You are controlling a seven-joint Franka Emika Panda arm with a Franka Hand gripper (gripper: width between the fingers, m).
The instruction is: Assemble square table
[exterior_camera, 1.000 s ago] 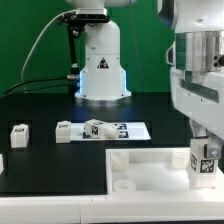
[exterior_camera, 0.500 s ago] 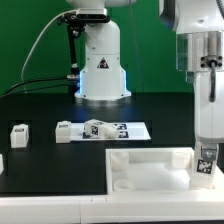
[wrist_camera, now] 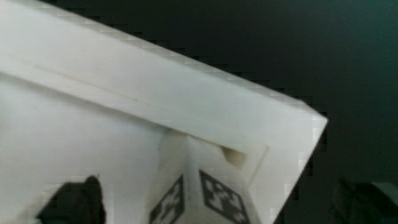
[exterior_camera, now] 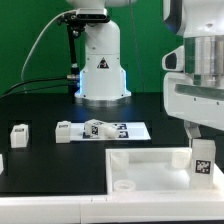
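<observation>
The white square table panel (exterior_camera: 150, 165) lies at the front, rim up, with a round socket (exterior_camera: 125, 186) near its front left corner. One white tagged leg (exterior_camera: 203, 159) stands upright at the panel's near corner on the exterior view's right. My gripper (exterior_camera: 202, 138) is right above it. In the wrist view the leg (wrist_camera: 205, 195) sits between my dark fingers (wrist_camera: 71, 205), with a gap on both sides. The gripper (wrist_camera: 214, 212) is open around the leg without touching it. The panel's corner rim (wrist_camera: 214, 100) fills the wrist view.
Two loose tagged legs (exterior_camera: 18, 133) (exterior_camera: 63, 131) stand on the black table at the exterior view's left. Another leg (exterior_camera: 97, 128) lies on the marker board (exterior_camera: 125, 130). The arm's white base (exterior_camera: 100, 70) stands behind. A further white piece (exterior_camera: 2, 165) shows at the left edge.
The arm's wrist housing has turned and shifted above the corner leg across the frames. The leg has stayed standing in the same corner. The loose legs have not moved.
</observation>
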